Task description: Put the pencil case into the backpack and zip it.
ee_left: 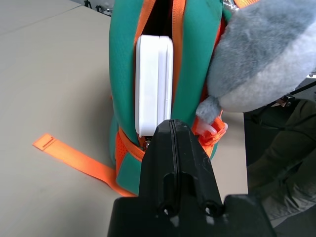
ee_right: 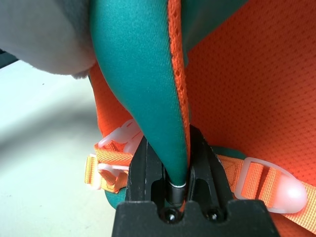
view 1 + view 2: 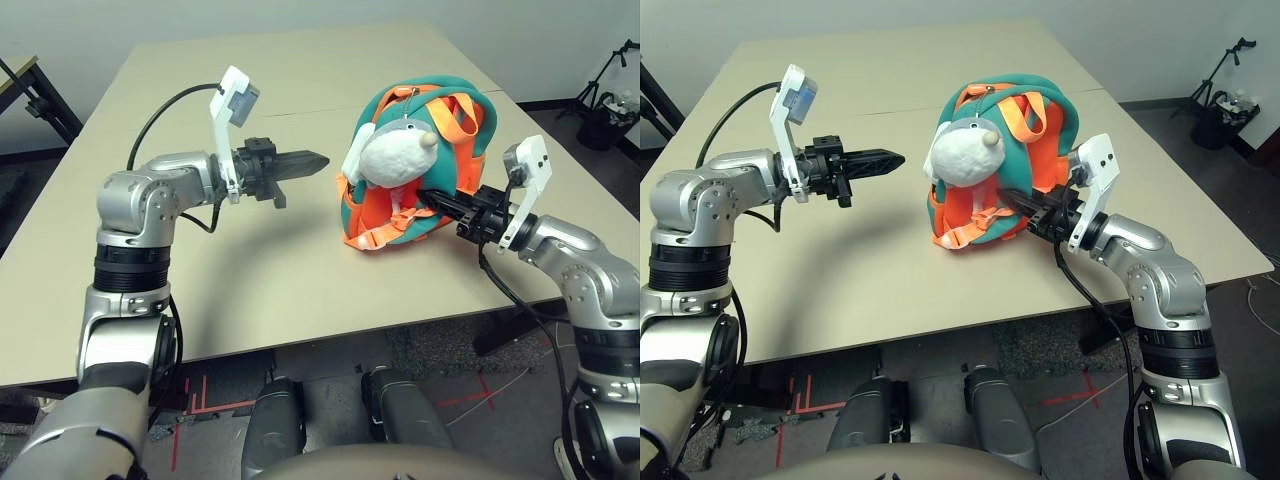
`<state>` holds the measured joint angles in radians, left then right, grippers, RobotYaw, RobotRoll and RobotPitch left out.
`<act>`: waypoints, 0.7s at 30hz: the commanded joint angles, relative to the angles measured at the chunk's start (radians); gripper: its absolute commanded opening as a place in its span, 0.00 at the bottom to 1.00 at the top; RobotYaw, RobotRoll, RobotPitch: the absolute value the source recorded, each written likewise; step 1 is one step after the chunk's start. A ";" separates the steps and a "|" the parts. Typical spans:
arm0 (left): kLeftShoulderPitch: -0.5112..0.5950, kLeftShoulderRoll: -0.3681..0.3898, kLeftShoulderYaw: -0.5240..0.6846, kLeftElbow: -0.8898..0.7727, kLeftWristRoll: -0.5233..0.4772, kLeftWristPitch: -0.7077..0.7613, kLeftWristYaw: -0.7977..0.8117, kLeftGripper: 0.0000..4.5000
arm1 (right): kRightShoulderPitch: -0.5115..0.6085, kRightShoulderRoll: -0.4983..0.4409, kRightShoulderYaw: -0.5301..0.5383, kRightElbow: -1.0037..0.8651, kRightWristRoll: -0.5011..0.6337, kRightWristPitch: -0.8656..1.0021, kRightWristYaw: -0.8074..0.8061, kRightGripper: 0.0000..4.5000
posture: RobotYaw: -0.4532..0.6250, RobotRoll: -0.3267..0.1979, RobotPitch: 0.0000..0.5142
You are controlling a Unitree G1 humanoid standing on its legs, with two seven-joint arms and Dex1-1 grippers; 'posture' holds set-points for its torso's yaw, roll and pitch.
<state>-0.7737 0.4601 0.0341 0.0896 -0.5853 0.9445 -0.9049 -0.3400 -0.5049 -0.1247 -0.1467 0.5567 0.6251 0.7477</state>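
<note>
L wrist view: pencil case (image 1: 154, 84) apparently inside backpack (image 1: 192, 59).

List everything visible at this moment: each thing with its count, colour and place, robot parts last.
backpack: one, teal and orange, upright on the table's right part
plush charm: one, grey-white, hanging on the backpack's front
pencil case: one, white, standing in the backpack's open slot
table: one, beige, under everything
left hand: one, black fingers shut, empty, apart from the backpack
right hand: one, black fingers shut on a teal backpack edge
</note>
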 commanded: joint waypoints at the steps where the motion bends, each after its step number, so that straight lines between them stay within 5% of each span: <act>1: -0.028 -0.031 -0.024 0.071 0.033 -0.051 0.021 0.00 | -0.003 0.010 0.038 -0.012 0.011 0.000 0.027 0.05 | 0.31 0.62 0.11; 21: -0.154 -0.170 -0.081 0.328 0.108 -0.182 -0.003 0.00 | 0.036 0.024 0.028 -0.063 0.021 0.014 0.001 0.05 | 0.28 0.62 0.14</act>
<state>-0.9039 0.2990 -0.0271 0.4013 -0.4935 0.7730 -0.8998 -0.3141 -0.4922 -0.1299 -0.1722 0.5571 0.6258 0.7347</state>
